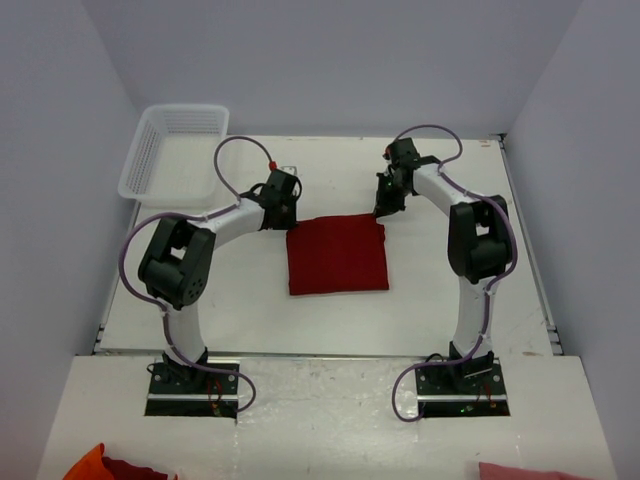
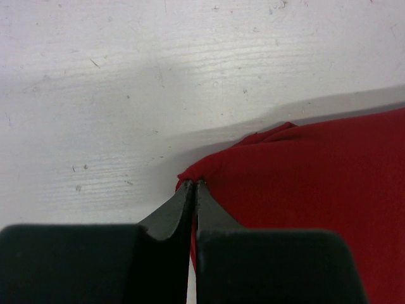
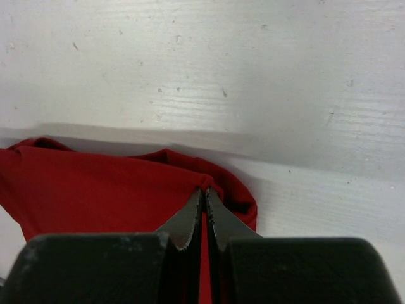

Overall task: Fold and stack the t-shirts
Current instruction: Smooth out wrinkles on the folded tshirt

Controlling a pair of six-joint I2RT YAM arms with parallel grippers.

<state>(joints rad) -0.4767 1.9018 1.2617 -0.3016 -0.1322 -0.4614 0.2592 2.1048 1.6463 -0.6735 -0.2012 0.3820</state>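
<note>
Item 1: t-shirt (image 1: 337,253), dark red, folded to a near-square panel, lying flat at the centre of the desk (image 1: 450,300).

Item 2: left end effector (image 2: 193,184), jaws pressed together with the tips on the panel's 11 o'clock corner, pinching the cloth edge.

Item 3: right end effector (image 3: 204,192), jaws closed to a slit on the 1 o'clock corner, with red fabric showing between them and bunched around the tips.

Item 4: white mesh basket (image 1: 140,165), at the desk's 10 o'clock corner, well apart from the t-shirt.
</note>
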